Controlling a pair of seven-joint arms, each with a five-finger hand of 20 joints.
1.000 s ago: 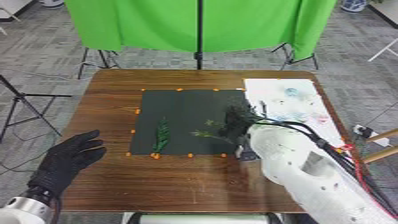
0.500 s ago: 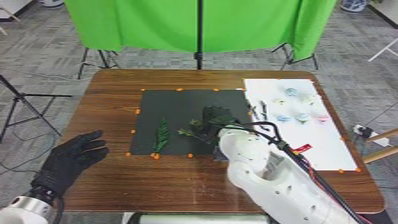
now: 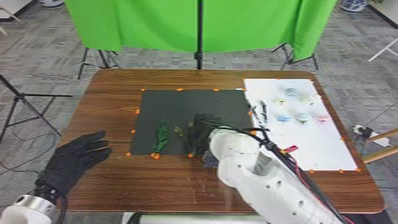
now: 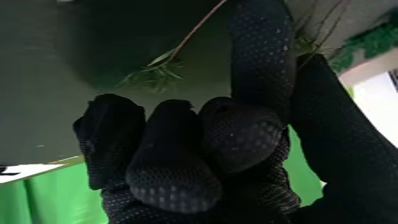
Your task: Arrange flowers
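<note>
My right robot hand point(image 3: 203, 126) wears matt black fabric, rough with dotted texture, above a smooth brown wooden desk point(image 3: 111, 100); at twelve o'clock hangs matt green cloth point(image 3: 142, 25).

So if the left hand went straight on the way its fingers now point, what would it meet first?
Probably the dark mat, though the height of the left hand is unclear, so it might pass above the mat's left edge.

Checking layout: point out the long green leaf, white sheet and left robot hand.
Long green leaf point(image 3: 163, 136), head view: its middle.
White sheet point(image 3: 324, 146), head view: bare lower part.
Left robot hand point(image 3: 71, 159), head view: glove's middle.
</note>
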